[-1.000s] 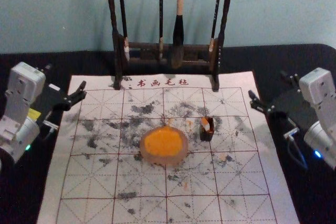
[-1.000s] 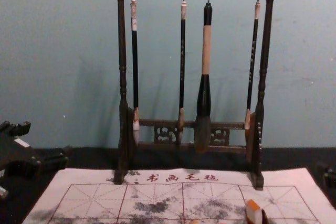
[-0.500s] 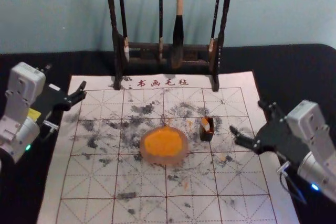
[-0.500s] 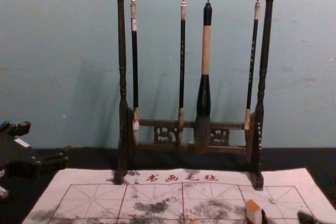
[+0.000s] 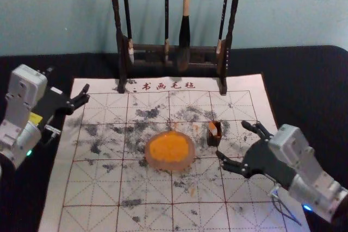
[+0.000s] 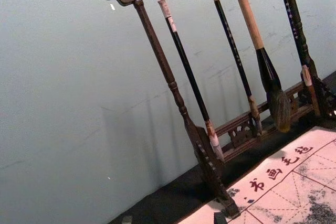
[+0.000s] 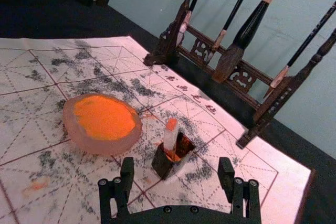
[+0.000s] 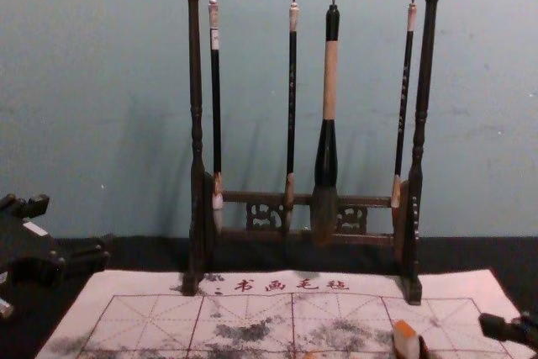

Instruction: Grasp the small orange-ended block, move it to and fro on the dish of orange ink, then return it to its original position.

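Reaching over the mat (image 5: 109,188) with the right gripper (image 5: 234,140), empty and spread, likely for straddling; with the left gripper (image 5: 68,79) parked opposite. Facing the dish (image 5: 169,165) beyond and, nearer, the holder (image 7: 161,164), probably propping the orange-ended block (image 7: 171,135) inside for pinching.

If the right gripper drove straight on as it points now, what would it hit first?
The right gripper would probably reach the dark holder with the orange-ended block in it, lined up with the gap between its open fingers; height and depth are hard to judge.
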Action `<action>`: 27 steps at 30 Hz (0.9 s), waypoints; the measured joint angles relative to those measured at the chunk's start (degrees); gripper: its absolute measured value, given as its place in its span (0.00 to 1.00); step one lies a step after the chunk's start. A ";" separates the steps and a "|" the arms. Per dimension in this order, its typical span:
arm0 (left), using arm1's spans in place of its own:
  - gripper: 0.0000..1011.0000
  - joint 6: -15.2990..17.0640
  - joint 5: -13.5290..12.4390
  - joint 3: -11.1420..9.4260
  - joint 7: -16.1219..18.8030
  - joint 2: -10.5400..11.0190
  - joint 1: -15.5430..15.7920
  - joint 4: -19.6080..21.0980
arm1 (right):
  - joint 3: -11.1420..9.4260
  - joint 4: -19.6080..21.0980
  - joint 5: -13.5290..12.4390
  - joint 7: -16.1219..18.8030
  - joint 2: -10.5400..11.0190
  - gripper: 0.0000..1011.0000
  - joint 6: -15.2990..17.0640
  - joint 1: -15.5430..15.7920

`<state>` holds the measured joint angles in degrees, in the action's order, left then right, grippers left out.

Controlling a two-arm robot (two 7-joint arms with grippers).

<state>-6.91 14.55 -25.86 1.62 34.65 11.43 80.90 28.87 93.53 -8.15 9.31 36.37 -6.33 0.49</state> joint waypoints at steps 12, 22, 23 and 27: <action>0.99 0.00 0.00 0.00 0.00 0.00 0.00 0.00 | 1.11 -5.07 3.80 -1.76 -6.66 0.99 1.22 -3.57; 0.99 0.00 0.00 0.00 0.00 0.00 0.00 0.00 | 1.07 -8.16 5.43 -1.85 -10.15 0.99 1.38 -5.74; 0.99 0.00 0.00 0.00 0.01 0.00 0.00 0.00 | 0.97 -8.50 5.67 -1.83 -10.52 0.99 1.44 -5.94; 0.99 0.00 0.00 0.00 0.00 0.00 0.00 0.00 | 0.75 -8.93 6.31 -1.71 -11.15 0.99 1.59 -6.23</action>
<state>-6.91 14.55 -25.86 1.62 34.65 11.43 80.90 29.62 84.60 -1.84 7.61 25.22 -4.75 -5.74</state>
